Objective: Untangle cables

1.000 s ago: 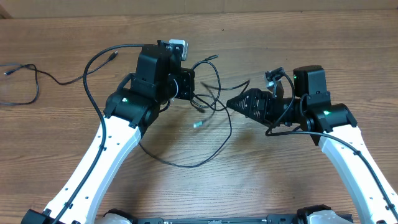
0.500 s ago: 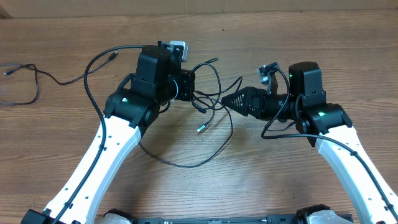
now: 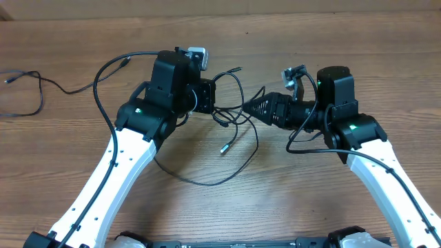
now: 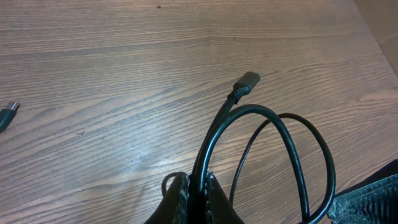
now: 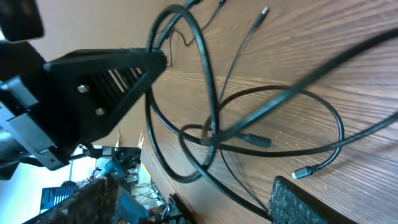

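Brown wood-grain tabletop [image 3: 331, 41] lies under two white-and-black arms that reach in from the near edge and bend toward each other, wrists turned so both grippers point inward. The left gripper [image 3: 213, 96] points right, its jaws clenched on one of the thin black flexible cables [image 3: 233, 117]. In the left wrist view that strand rises from between the pressed-together fingers [image 4: 180, 199] and ends in a small dark plug [image 4: 247, 81] above the wood. The right gripper [image 3: 251, 110] points left, just beside the tangle and facing the left one across it. In its wrist view its textured fingers [image 5: 311, 199] stand wide apart, released, with crossed loops of cable ahead of the gap and nothing gripped. The knot hangs between the two grippers, and a long loop trails from it over the table toward the near edge. A silver-tipped connector [image 3: 224, 147] shows just below the knot in the overhead view. Another thin black cord [image 3: 38, 93] lies well apart at the far left.
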You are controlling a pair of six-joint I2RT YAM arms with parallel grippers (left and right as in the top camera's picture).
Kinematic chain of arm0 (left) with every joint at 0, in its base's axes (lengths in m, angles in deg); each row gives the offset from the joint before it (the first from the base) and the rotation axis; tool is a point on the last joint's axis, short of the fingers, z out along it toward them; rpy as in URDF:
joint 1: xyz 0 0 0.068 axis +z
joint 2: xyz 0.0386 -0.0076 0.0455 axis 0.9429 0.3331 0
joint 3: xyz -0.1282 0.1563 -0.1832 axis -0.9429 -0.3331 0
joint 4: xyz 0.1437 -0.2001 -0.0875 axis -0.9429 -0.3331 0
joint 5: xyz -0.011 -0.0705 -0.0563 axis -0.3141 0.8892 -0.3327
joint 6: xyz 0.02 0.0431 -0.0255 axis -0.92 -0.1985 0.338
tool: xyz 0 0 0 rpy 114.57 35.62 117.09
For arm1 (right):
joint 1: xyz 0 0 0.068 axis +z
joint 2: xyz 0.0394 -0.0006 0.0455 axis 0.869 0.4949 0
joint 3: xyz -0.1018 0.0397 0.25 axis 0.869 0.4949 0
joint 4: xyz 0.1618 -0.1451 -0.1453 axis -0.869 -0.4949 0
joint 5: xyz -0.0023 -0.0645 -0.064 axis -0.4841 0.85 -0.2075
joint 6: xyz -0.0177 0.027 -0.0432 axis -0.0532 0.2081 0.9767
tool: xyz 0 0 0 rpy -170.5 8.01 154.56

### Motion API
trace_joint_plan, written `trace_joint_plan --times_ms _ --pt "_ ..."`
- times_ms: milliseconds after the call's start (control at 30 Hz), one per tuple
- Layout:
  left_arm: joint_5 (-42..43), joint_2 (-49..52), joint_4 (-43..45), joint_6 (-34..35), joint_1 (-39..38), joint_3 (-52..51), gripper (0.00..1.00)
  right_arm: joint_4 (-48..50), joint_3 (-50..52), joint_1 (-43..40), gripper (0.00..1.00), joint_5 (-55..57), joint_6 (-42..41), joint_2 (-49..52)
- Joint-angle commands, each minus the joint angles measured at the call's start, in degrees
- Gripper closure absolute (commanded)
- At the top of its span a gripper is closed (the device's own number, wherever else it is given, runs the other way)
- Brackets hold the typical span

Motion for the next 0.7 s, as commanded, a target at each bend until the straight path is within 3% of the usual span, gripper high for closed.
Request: trace_joint_plan --times_ms 0,267,533,667 --pt "1.6 -0.2 0.1 0.1 0.1 0.4 0.96 1.7 0.3 1.0 0.27 -0.3 -0.6 0.2" --pt "4.6 -0.2 0.1 0.1 0.1 0.4 0.96 3.7 0.3 1.0 0.51 6.2 -14.3 0.7" --pt "5.9 -0.2 -0.1 0.1 0.1 0.4 0.96 3.7 0.3 1.0 0.54 8.4 -18.0 3.6" --pt "5.9 -0.2 -0.3 0.1 0.1 0.4 0.96 4.1 0.3 1.0 0.75 8.4 -18.1 5.8"
